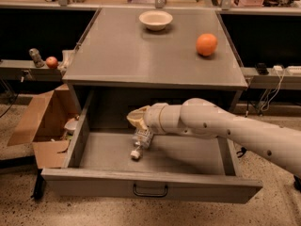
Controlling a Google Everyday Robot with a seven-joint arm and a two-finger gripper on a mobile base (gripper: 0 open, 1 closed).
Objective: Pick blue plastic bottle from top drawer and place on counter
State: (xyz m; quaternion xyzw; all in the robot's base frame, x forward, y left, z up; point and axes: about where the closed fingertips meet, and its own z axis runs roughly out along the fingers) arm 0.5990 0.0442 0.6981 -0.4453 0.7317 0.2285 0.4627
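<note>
Hand [140, 127] inside open drawer [150, 185], opening by bottle [142, 139], cap tilted down toward drawer floor; bowl [155, 19] and orange [207, 44] well apart on grey surface [117, 55] above

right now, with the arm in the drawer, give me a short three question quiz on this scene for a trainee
1. True or false: the blue plastic bottle stands on the counter.
2. Which things rest on the counter? A) a white bowl and an orange; B) a mug and a banana; C) a plate and a spoon.
3. Fill in: the gripper is inside the open top ____, right by the bottle.
Key: 1 false, it is in the top drawer; 2 A; 3 drawer.
</note>
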